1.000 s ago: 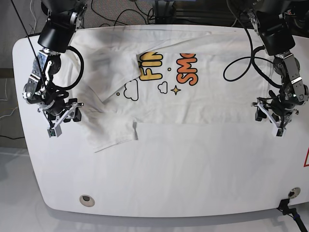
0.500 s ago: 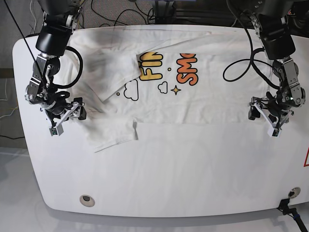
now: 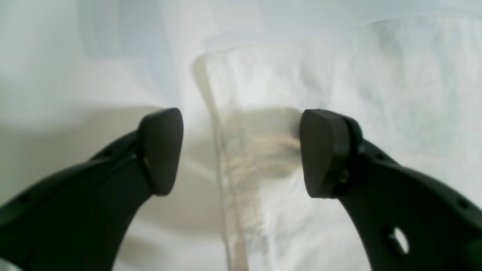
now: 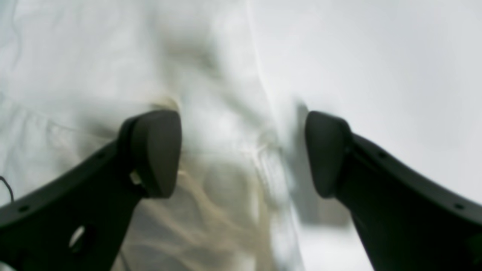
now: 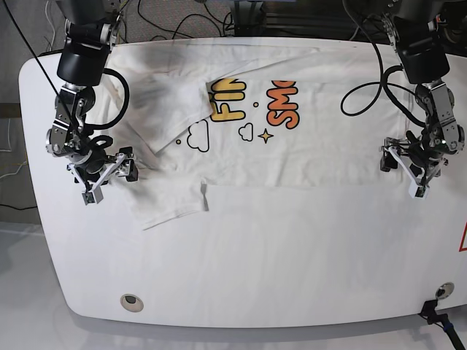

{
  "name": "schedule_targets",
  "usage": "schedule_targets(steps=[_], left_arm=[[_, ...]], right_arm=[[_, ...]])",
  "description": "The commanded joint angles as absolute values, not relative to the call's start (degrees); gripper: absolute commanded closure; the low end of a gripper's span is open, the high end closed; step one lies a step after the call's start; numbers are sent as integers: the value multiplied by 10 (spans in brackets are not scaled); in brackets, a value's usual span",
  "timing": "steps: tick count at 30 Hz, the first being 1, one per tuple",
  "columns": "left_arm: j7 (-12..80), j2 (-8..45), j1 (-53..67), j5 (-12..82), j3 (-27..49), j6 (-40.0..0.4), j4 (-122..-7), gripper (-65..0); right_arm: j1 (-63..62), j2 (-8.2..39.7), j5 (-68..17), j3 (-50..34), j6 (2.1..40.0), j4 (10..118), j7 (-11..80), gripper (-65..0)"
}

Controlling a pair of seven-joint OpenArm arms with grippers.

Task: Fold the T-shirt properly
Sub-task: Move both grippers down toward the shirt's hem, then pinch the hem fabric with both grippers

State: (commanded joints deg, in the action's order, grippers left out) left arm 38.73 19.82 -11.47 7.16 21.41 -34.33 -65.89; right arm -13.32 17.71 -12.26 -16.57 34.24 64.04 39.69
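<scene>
The T-shirt (image 5: 277, 131) lies spread across the far half of the white tabletop (image 5: 255, 262), print side up, yellow and orange lettering showing, with a white flap folded diagonally over the left part of the print and a sleeve trailing toward the near left. Over on the left of the base view, the right end effector (image 5: 107, 176) sits low at the shirt's left edge, fingers spread apart and gripping nothing; its wrist view shows rumpled cloth (image 4: 211, 124) and the hem between the two dark fingertips (image 4: 154, 150), bare tabletop on the right. Moving across to the right side, the left end effector (image 5: 403, 170) hovers at the shirt's right edge, also released, jaws wide; in its wrist view the shirt's edge (image 3: 226, 177) runs up between the pads (image 3: 324, 150), cloth to the right, tabletop to the left.
</scene>
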Motion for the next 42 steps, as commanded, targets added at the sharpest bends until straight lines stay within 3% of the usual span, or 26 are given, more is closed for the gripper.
schedule_targets(steps=[3, 7, 14, 19, 24, 31, 36, 42], left_arm=[[387, 197, -113, 72, 214, -343, -659, -456], [387, 196, -113, 72, 214, -343, -658, -456], [387, 196, -112, 72, 212, -343, -659, -454], [387, 196, -112, 72, 213, -343, -657, -454], [381, 196, -115, 72, 213, -342, -658, -454], [351, 196, -116, 69, 213, -340, -647, -454], [334, 196, -130, 72, 213, -293, -611, -456], [304, 196, -132, 72, 213, -293, -551, -456]], right_arm=[[-126, 177, -123, -157, 367, 655, 397, -494], [-107, 167, -123, -158, 369, 676, 398, -479], [-105, 167, -123, -159, 369, 673, 396, -192], [-106, 167, -122, -159, 369, 673, 395, -118], [-107, 167, -120, -159, 368, 673, 395, 0], [-107, 167, -119, -157, 368, 673, 395, 0], [-107, 167, -121, -157, 368, 673, 395, 0], [-106, 167, -121, -157, 369, 673, 395, 0]])
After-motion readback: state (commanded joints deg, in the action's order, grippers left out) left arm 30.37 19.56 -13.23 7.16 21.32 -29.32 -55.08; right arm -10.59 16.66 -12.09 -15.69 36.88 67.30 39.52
